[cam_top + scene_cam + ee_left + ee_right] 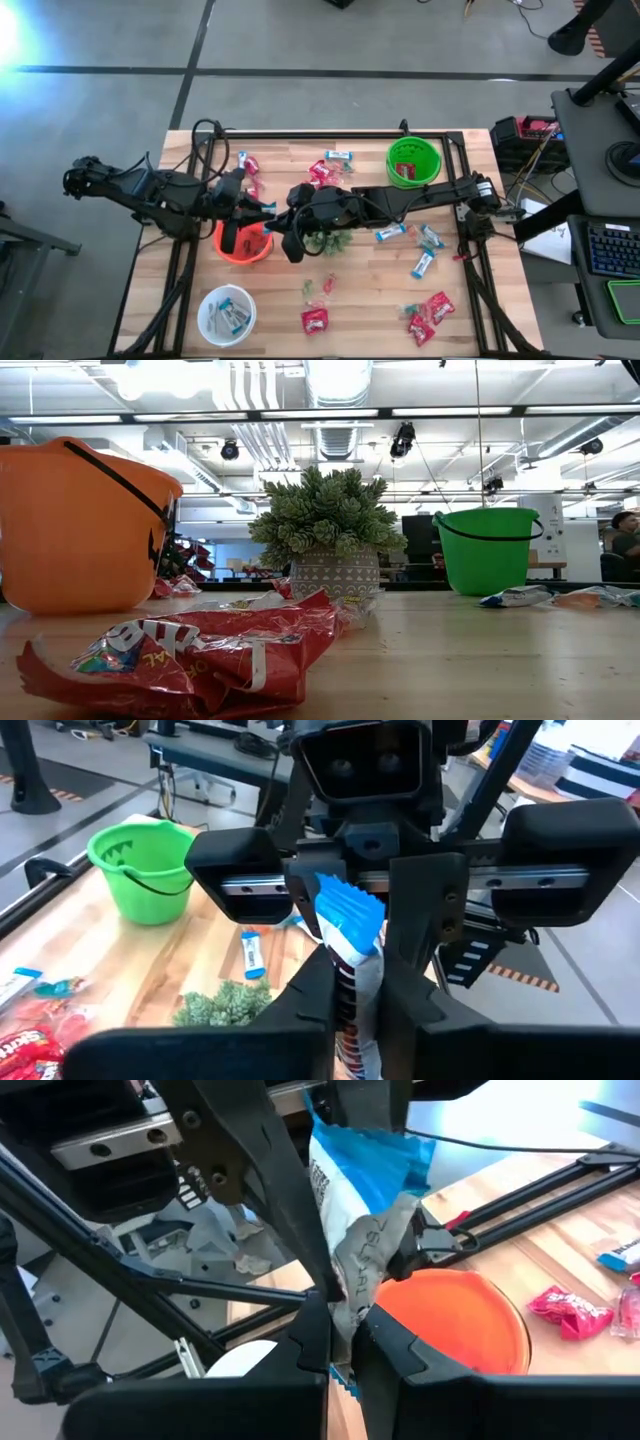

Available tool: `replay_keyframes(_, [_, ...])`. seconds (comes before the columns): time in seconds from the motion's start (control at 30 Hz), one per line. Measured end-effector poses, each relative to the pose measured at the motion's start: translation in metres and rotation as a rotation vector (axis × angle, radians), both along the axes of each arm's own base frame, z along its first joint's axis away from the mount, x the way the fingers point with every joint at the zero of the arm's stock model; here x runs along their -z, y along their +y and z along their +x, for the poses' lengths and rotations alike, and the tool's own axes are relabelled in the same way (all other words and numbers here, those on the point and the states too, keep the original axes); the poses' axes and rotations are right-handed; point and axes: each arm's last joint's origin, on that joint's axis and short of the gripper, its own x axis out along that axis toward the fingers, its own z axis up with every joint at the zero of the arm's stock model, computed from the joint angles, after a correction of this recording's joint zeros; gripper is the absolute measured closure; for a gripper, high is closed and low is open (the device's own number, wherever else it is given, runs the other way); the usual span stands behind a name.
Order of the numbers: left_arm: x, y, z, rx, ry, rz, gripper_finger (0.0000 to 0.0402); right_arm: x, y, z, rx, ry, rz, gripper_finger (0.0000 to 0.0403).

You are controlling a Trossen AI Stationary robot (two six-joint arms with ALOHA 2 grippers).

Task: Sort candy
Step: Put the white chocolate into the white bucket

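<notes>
A handover is caught mid-air here, right over the orange bowl. One blue-and-white bar is pinched between both pincers at once: in the left wrist view the left gripper is seen clamped narrow on the lower part of the wrapper, and in the right wrist view the right gripper is seen squeezed tight on the other end of that same bar. From above, the two grippers are found nose to nose, left gripper and right gripper, just beside the bowl's rim.

The rest of the candy is still scattered over the table: red packets near the front edge, more blue-and-white bars toward the right side, a few tucked in the white bowl, something red already in the green bowl. The spiky plant is parked right under the right arm.

So the step in hand looks like passing the bar from one arm to the other. For the next move, one pincer probably has to be let go while the other is kept shut, otherwise the wrapper gets tugged or torn. Then the bar needs to be carried to whichever bowl blue-and-white ones belong in, likely the orange one.
</notes>
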Motion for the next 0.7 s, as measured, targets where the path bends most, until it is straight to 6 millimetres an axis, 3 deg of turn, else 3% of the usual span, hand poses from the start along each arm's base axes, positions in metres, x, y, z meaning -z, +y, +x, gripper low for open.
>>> replay_keyframes(0.17, [0.002, -0.001, 0.003, 0.001, 0.015, 0.016, 0.0388, 0.001, -0.001, 0.0, 0.001, 0.007, -0.009, 0.0374])
replay_keyframes(0.4, [0.004, -0.001, 0.003, -0.001, 0.037, 0.023, 0.0398, 0.001, -0.001, 0.0, -0.007, 0.003, -0.019, 0.0287])
replay_keyframes(0.53, [0.007, 0.002, -0.009, 0.005, 0.113, 0.009, 0.0399, -0.002, -0.001, -0.002, -0.001, 0.011, 0.019, 0.0244])
replay_keyframes(0.7, [0.005, -0.001, -0.028, 0.189, 0.196, -0.083, 0.0399, -0.012, -0.004, -0.018, 0.0, 0.064, 0.013, 0.0219])
